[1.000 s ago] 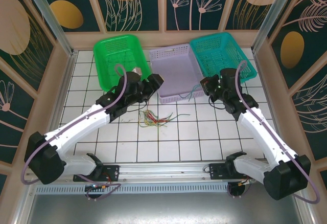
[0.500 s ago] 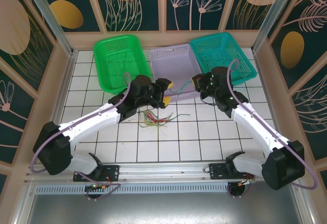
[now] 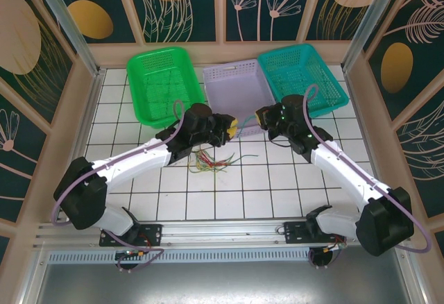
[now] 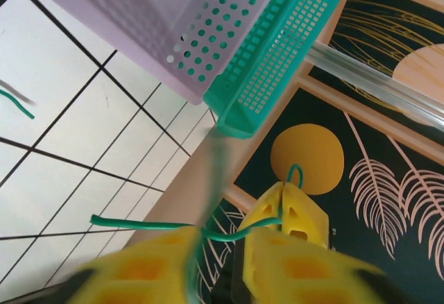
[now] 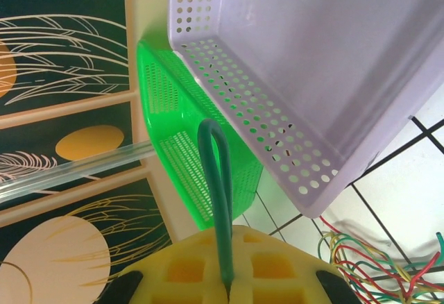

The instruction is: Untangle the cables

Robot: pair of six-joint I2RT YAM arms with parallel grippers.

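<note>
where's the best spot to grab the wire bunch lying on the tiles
Probably one of the loose ends fanning out on the right of the wire bunch, coming straight down from above: it lies flat on the tiled table, and those ends lie apart from the dense knot at the left.

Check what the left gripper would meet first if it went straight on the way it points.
Probably the right gripper, which faces it just ahead and holds the green cable; depth is unclear.
</note>
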